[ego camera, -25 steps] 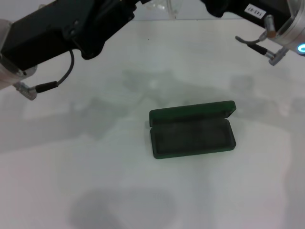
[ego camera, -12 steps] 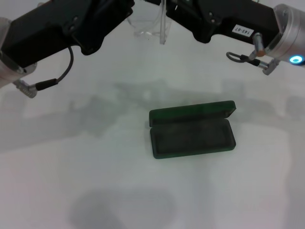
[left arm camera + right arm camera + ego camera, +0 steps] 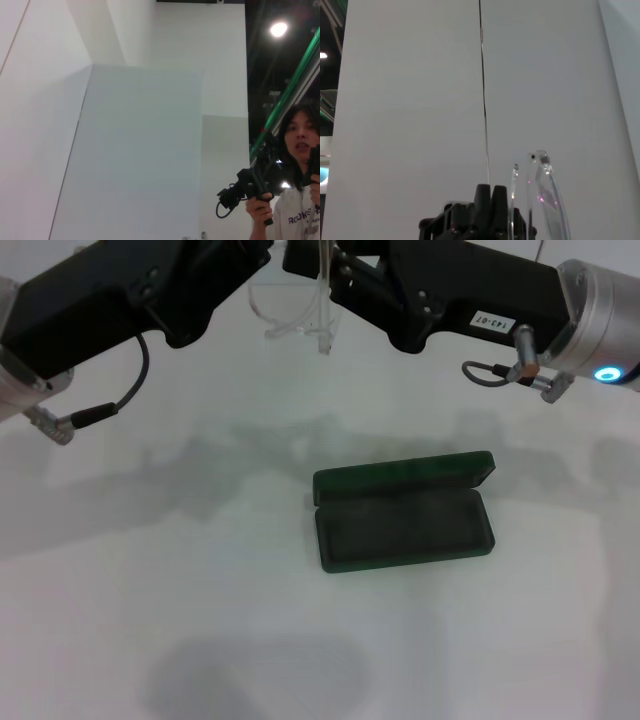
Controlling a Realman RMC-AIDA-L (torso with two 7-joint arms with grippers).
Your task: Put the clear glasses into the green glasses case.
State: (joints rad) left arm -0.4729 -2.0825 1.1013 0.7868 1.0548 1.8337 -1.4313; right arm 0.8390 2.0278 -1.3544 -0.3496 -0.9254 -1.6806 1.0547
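Clear glasses [image 3: 290, 315] had descended at 12 o'clock, pinched by both claws, left claw [image 3: 262, 262] and right claw [image 3: 318, 270], nearing open green glasses case [image 3: 404, 512].

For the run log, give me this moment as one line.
clear glasses: aloft between both arms | left gripper, right gripper: at glasses | green glasses case: open, empty

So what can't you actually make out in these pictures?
- Head view: the left gripper and right gripper meet at the clear glasses; the top edge cuts off the contact, so who holds them is unclear.
- Left wrist view: only a bit of the glasses shows at the bottom edge, and the green glasses case does not appear.
- Right wrist view: the right gripper's jaws look together, but the grip is cut off at the bottom edge.
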